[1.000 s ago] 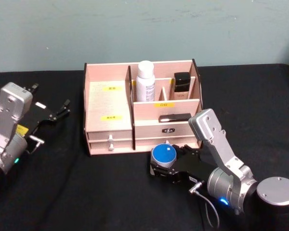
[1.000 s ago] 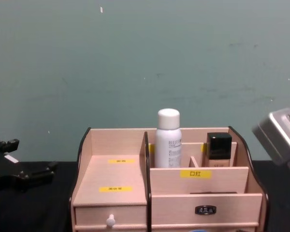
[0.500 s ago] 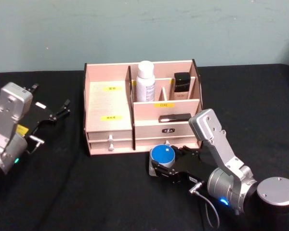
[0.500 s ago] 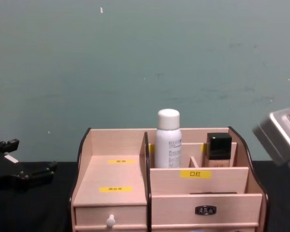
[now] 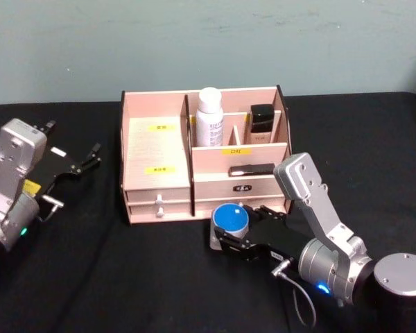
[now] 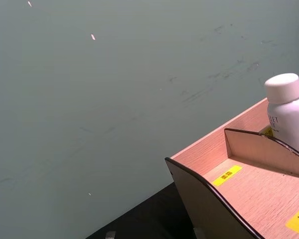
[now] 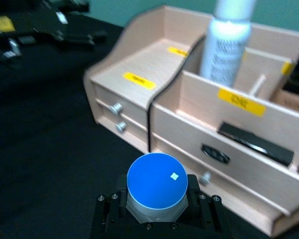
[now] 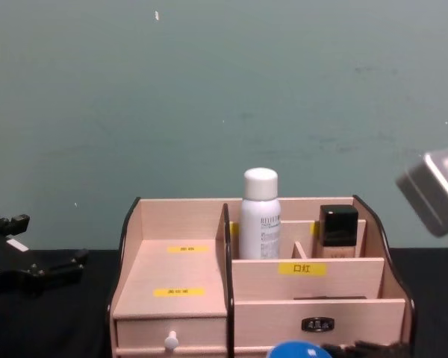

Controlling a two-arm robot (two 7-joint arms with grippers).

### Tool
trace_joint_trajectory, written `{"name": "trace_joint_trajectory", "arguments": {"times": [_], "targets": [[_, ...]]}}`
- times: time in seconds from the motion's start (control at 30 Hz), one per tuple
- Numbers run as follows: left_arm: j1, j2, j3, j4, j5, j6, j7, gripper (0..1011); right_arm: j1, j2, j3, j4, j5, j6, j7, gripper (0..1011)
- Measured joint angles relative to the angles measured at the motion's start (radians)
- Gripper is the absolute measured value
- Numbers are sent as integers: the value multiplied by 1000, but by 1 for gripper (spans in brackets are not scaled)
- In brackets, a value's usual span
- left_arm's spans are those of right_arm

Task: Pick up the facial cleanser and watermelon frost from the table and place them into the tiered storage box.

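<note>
One white bottle (image 5: pixel 209 118), one black-capped bottle (image 5: pixel 261 123) stand in tiered storage box (image 5: pixel 152 147); right tool (image 5: pixel 237 233) clasps blue-lidded jar (image 5: pixel 231 216).

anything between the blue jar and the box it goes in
Nothing on the table. The right pincer holds the blue jar just before the box; a white bottle fills one back slot. Left pincer idles at the left.

Lab-type robot test bench: black-draped table (image 5: pixel 90 277) sits against a bare, scuffed teal wall (image 5: pixel 208 41), one labelled storage box (image 5: pixel 156 149) between left arm (image 5: pixel 14 173) and right arm (image 5: pixel 319 215).
</note>
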Motion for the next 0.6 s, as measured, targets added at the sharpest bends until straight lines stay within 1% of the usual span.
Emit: {"name": "trace_joint_trajectory", "arguments": {"times": [0.17, 0.27, 0.43, 0.47, 0.6], "targets": [[0, 0, 0, 0, 0, 0, 0, 1009, 9, 1, -10, -30, 8, -5, 16, 716], [0, 0, 0, 0, 0, 0, 0, 1010, 27, -3, -22, -41, 12, -9, 24, 716], [0, 0, 0, 0, 0, 0, 0, 1010, 75, -20, -47, -37, 12, -19, 33, 716], [0, 0, 0, 0, 0, 0, 0, 1010, 93, -28, -57, -28, 10, -23, 34, 716], [0, 0, 0, 0, 0, 0, 0, 1009, 143, -54, -78, 5, 8, -31, 36, 716]]}}
